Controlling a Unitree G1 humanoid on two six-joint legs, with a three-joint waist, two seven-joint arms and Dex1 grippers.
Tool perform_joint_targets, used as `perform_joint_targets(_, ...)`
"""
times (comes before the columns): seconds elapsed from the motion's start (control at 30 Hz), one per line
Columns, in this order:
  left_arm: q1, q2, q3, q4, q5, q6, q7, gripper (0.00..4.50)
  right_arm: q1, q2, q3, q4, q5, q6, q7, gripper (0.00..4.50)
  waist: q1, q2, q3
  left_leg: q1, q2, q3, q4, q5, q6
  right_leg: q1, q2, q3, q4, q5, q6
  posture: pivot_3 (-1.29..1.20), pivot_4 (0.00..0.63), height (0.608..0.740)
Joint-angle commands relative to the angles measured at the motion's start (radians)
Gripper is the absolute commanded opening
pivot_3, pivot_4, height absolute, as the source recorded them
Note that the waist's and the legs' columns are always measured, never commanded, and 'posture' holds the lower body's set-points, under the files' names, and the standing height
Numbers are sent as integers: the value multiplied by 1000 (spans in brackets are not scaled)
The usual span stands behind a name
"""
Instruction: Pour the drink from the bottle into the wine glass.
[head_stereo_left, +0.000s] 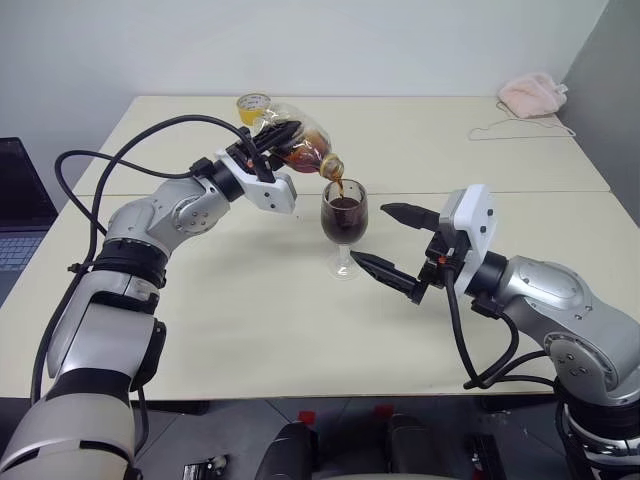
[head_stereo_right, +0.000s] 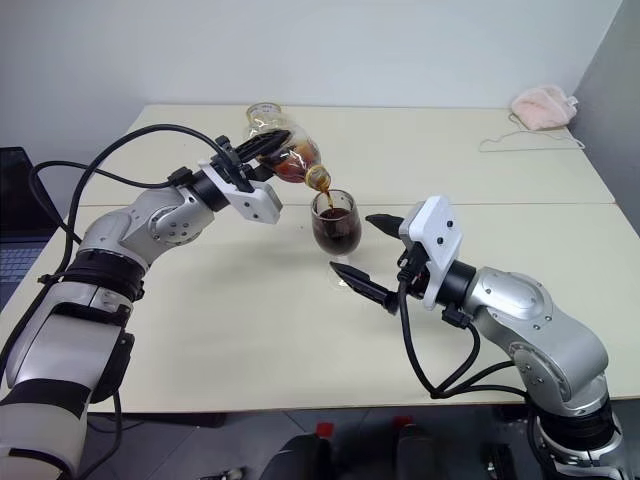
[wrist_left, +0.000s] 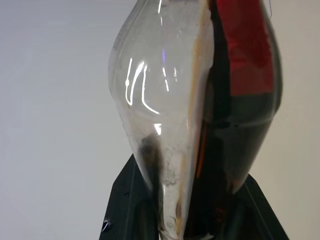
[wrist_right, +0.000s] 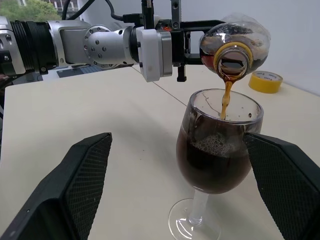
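Observation:
My left gripper (head_stereo_left: 272, 143) is shut on the clear bottle (head_stereo_left: 303, 146), which it holds tilted mouth-down above the wine glass (head_stereo_left: 344, 214). A thin stream of the dark brown drink (wrist_right: 226, 97) falls from the bottle's mouth into the bowl. The glass (wrist_right: 215, 150) stands upright on the table and is well over half full, with foam on top. The left wrist view shows the bottle (wrist_left: 165, 100) between my fingers, with drink (wrist_left: 240, 145) still inside. My right gripper (head_stereo_left: 370, 233) is open beside the glass, its fingers (wrist_right: 80, 185) on either side of it without touching.
A yellow tape roll (head_stereo_left: 253, 103) lies on the cream table (head_stereo_left: 200, 320) just behind the bottle. At the far right corner sit a pink cloth (head_stereo_left: 530, 93) and a white cord (head_stereo_left: 520, 130). A laptop (head_stereo_left: 20, 215) is off the table's left side.

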Motion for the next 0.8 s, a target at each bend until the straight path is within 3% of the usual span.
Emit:
perform_joint_targets(0.03, -18, 8, 18, -33, -41, -8, -15, 738, -5, 7, -5, -40, 4, -22, -5, 4500, 0, 0, 0, 0, 0, 0, 0, 0, 0, 0, 0, 0, 0, 0, 0, 0, 150, 740)
perform_joint_targets(0.47, 54, -22, 73, -95, -216, 42, -151, 738, -20, 15, 2, -27, -10, -39, 0, 4500, -1, 0, 0, 0, 1, 0, 0, 0, 0, 0, 0, 0, 0, 0, 0, 0, 150, 740)
perform_joint_targets(0.8, 151, -93, 178, -208, -448, 224, -288, 738, -16, 5, 14, -33, -24, -90, 38, 4500, -3, 0, 0, 0, 1, -1, 1, 0, 0, 0, 0, 0, 0, 0, 0, 0, 150, 740)
